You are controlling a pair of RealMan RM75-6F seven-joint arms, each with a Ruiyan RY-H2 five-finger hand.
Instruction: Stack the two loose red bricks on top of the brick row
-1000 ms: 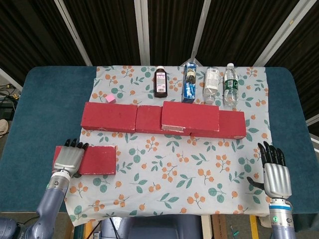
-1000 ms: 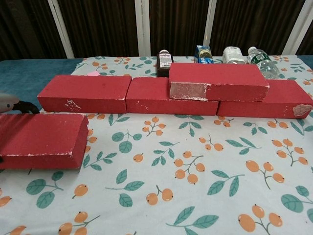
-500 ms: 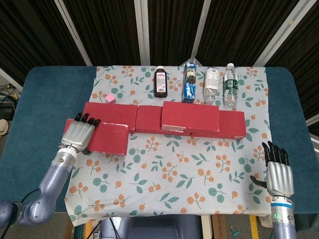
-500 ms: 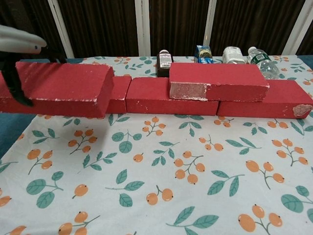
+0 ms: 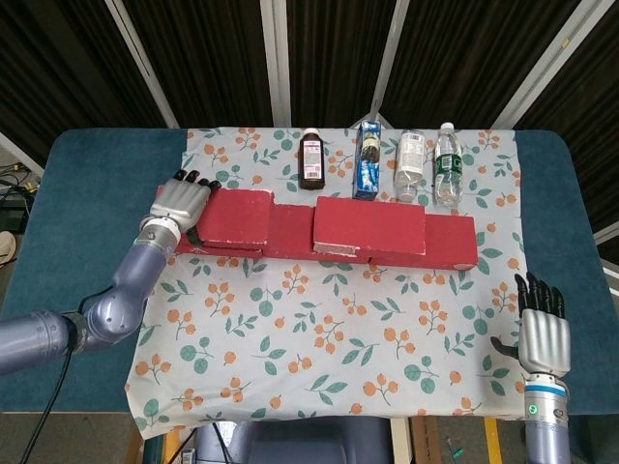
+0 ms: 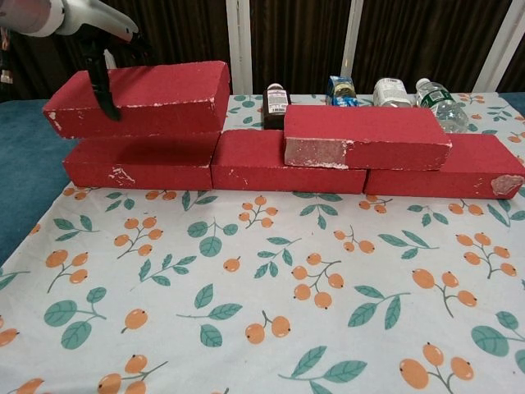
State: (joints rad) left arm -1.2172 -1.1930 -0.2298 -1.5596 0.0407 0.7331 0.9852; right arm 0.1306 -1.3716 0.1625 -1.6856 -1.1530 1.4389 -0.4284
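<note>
Brick no. 2 was up in the air w/ the left hand clamped on its left end, hovering just above the left brick of the brick row, tilted a bit, right end higher, not touching yet afaict. Other loose brick already sat on top of the row, bridging the middle and right bricks. Right hand was way off near the front right edge of the table, holding nothing, fingers straight and apart. Imo the trick for this step: level it out first, then line its long edges up w/ the row underneath before lowering, bc it looked shifted left and would overhang that end. Prob nudge it rightward so it's near the stacked one but not bumping it. Lower slow, set flat, let go only once it's fully resting. Bottles behind the row were close-ish, so don't push it backward.
</note>
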